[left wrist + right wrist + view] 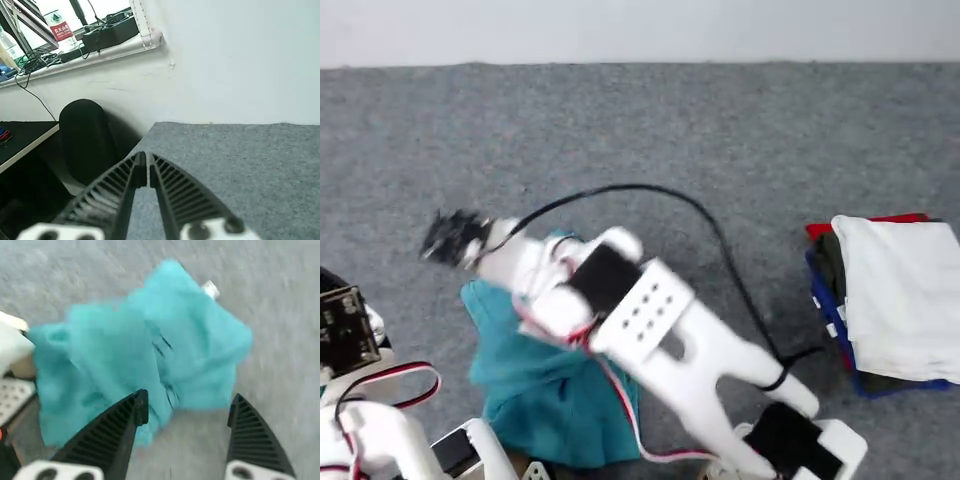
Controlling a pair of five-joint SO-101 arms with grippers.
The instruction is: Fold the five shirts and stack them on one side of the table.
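Note:
A crumpled teal shirt lies on the grey carpeted table near the front left; in the right wrist view the teal shirt spreads out below the fingers. My right gripper is open above it, holding nothing. In the high view the right arm stretches from the front right across the shirt, and the right gripper hangs over the shirt's far part. My left gripper is shut on nothing and points over the table's edge toward a wall. A stack of folded shirts, white on top, sits at the right.
The left arm sits folded at the front left corner. A black cable loops over the middle of the table. A black chair back and a desk stand beyond the table's edge.

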